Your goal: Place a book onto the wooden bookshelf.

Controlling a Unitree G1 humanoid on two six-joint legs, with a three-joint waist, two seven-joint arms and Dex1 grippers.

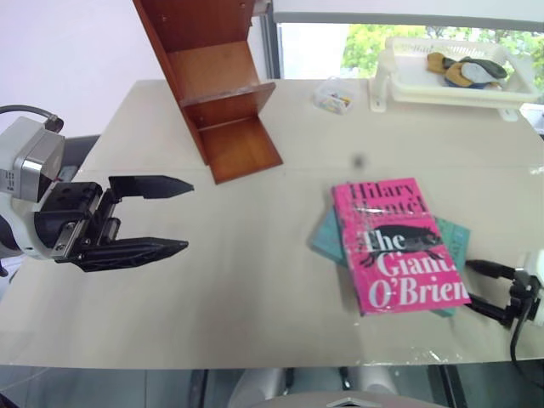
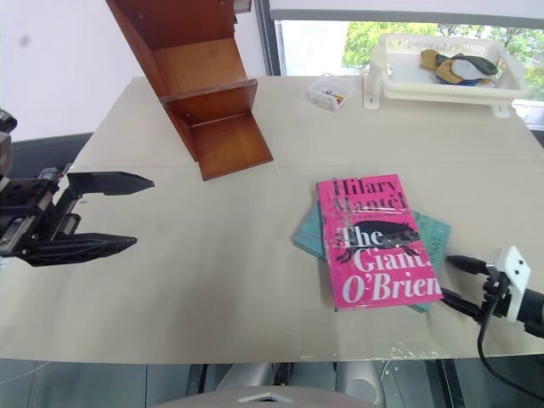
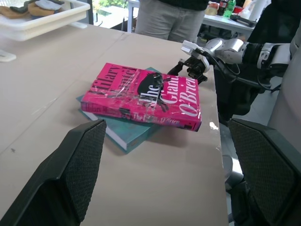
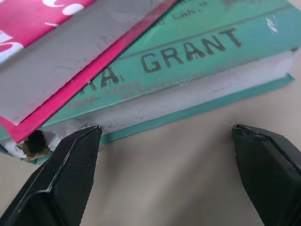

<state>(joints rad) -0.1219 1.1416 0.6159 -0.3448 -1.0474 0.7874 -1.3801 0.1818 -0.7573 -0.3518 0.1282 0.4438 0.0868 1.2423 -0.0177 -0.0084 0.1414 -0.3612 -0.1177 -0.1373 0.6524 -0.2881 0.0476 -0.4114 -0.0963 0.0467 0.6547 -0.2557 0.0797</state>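
Just ahead of my right tool (image 2: 460, 280), fingers apart, lies the pink book (image 2: 376, 240); I'd pinch only it, sparing the teal book (image 4: 197, 70) beneath.

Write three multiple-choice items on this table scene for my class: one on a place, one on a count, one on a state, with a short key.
1. Where does the pink book lie?
A. on the teal-green book
B. on the wooden bookshelf
C. in the white basket tray

2. How many books are on the table?
A. one
B. two
C. four

3. How is the right gripper?
A. shut on the pink book
B. open beside the stacked books
C. shut on nothing

Key: 1 A, teal-green corners show beneath it. 2 B, pink upon teal-green. 3 B, its fingers stand apart with nothing between them.
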